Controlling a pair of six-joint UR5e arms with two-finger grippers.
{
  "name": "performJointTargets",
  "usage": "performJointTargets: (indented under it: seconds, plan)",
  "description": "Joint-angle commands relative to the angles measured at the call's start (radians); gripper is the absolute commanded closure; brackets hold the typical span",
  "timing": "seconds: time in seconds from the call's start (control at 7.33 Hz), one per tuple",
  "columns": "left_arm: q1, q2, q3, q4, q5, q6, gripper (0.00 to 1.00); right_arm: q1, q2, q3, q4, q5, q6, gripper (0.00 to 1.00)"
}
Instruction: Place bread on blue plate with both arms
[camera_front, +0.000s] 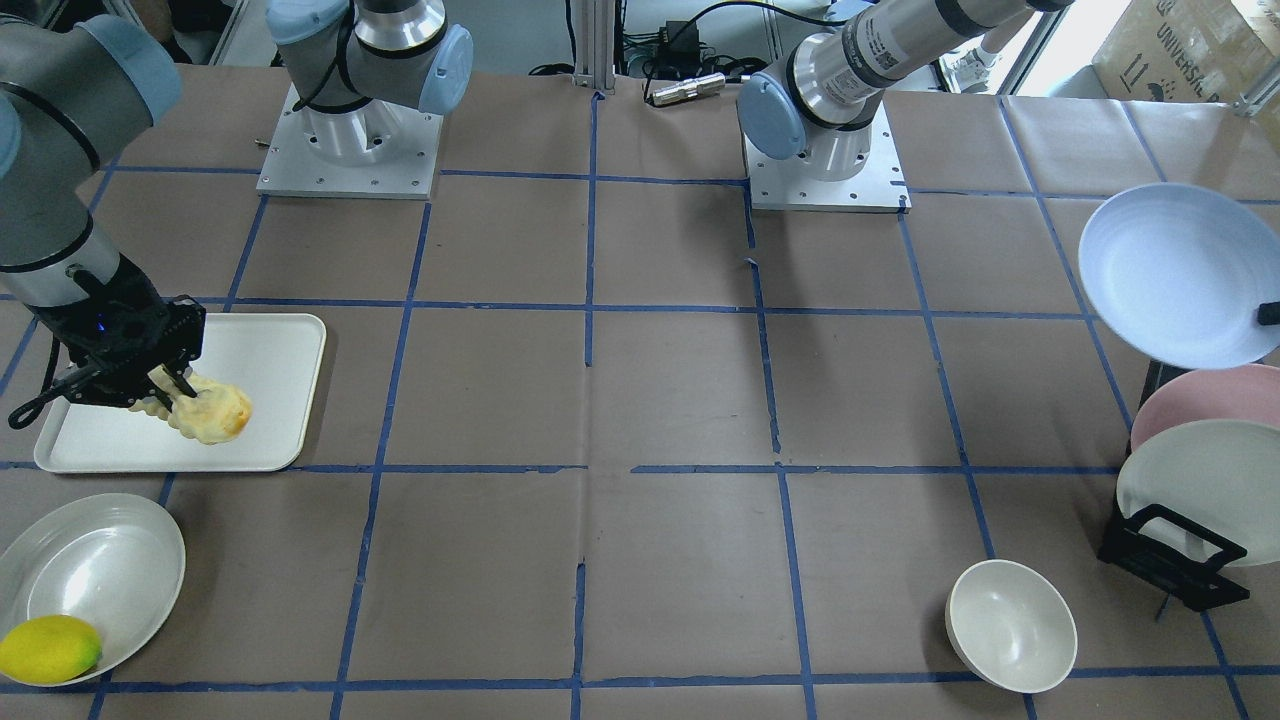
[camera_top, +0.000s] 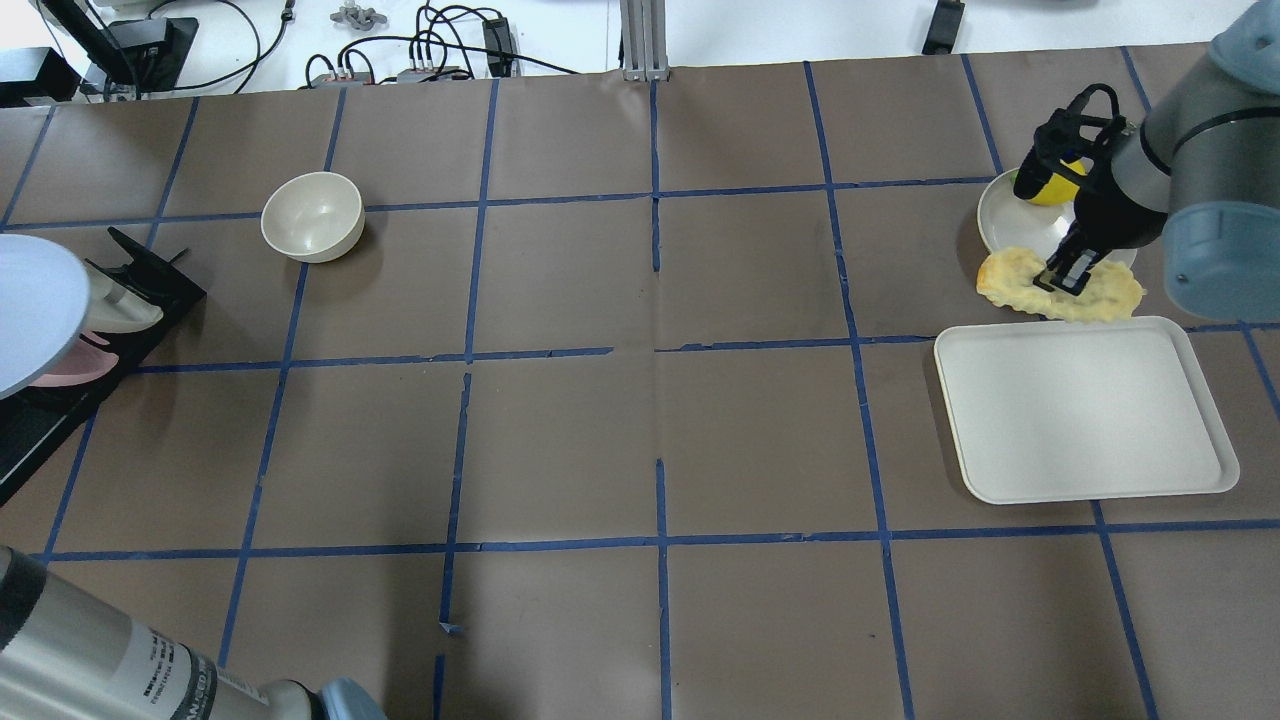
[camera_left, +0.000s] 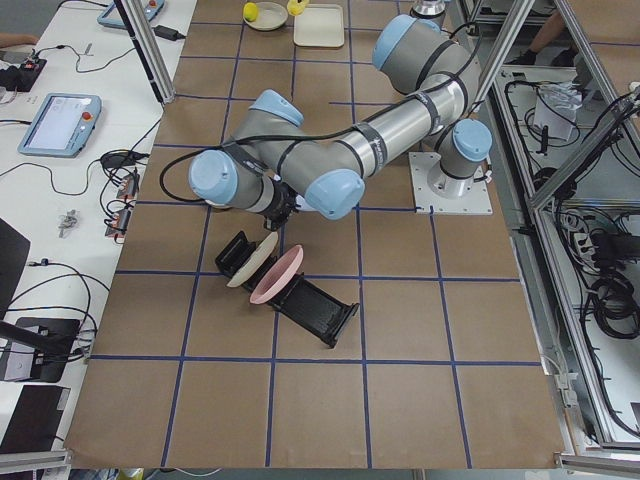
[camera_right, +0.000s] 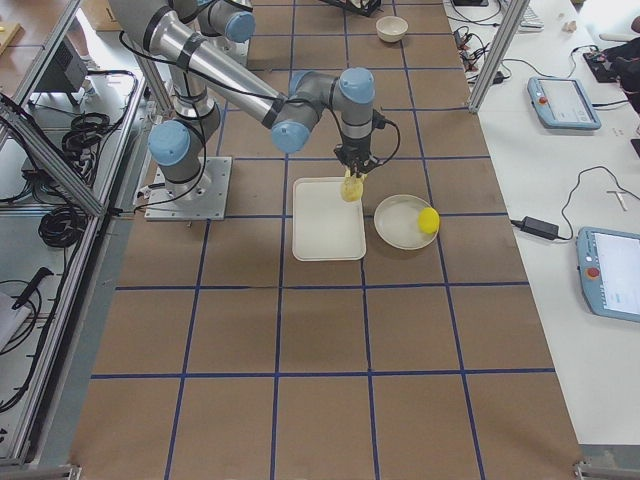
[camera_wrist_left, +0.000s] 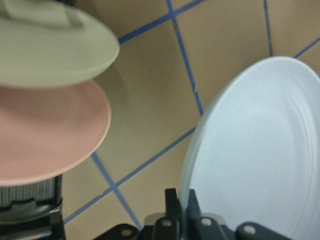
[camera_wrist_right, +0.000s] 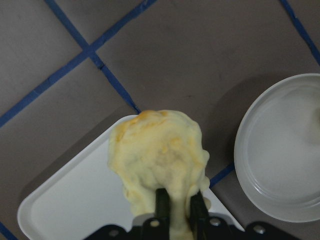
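Observation:
My right gripper (camera_front: 178, 385) is shut on the bread (camera_front: 215, 412), a pale yellow ridged loaf with a browned end. It holds the loaf lifted over the corner of the white tray (camera_front: 270, 350). In the right wrist view the bread (camera_wrist_right: 160, 160) hangs from the fingers (camera_wrist_right: 161, 200). My left gripper (camera_wrist_left: 182, 215) is shut on the rim of the blue plate (camera_wrist_left: 250, 165). It holds the plate (camera_front: 1180, 270) tilted in the air above the plate rack (camera_front: 1170, 560). In the overhead view the plate (camera_top: 30, 300) is at the left edge and the bread (camera_top: 1060, 285) at the right.
A pink plate (camera_front: 1210, 395) and a cream plate (camera_front: 1200, 480) stand in the black rack. A cream bowl (camera_front: 1010, 625) sits near the front. A lemon (camera_front: 48, 648) lies on a white plate (camera_front: 100, 570) beside the tray. Blue tape lines cross the brown table.

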Motion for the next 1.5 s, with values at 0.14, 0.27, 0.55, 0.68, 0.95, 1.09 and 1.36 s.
performJointTargets:
  seconds: [0.14,0.27,0.55,0.68,0.95,1.09,1.36]
  plan:
    - [-0.363,0.038,-0.207,0.219,-0.132,-0.462,0.98,0.197,-0.017,-0.177,0.206,-0.002,0.441,0.73]
    - [-0.449,0.093,-0.345,0.403,-0.131,-0.590,0.98,0.241,-0.014,-0.226,0.255,-0.008,0.516,0.72]
    - [-0.615,0.143,-0.591,0.747,-0.131,-0.960,0.97,0.285,0.012,-0.259,0.321,-0.071,0.683,0.73]
    - [-0.718,0.144,-0.668,0.898,-0.134,-1.114,0.97,0.316,0.018,-0.260,0.320,-0.072,0.725,0.73]
    - [-0.795,0.124,-0.746,1.124,-0.135,-1.357,0.97,0.345,0.032,-0.259,0.335,-0.060,0.868,0.73]
    - [-0.794,0.127,-0.795,1.149,-0.137,-1.375,0.97,0.361,0.041,-0.260,0.333,-0.057,0.902,0.73]
    - [-0.794,0.127,-0.846,1.200,-0.160,-1.352,0.83,0.422,0.085,-0.268,0.320,-0.059,1.038,0.73]
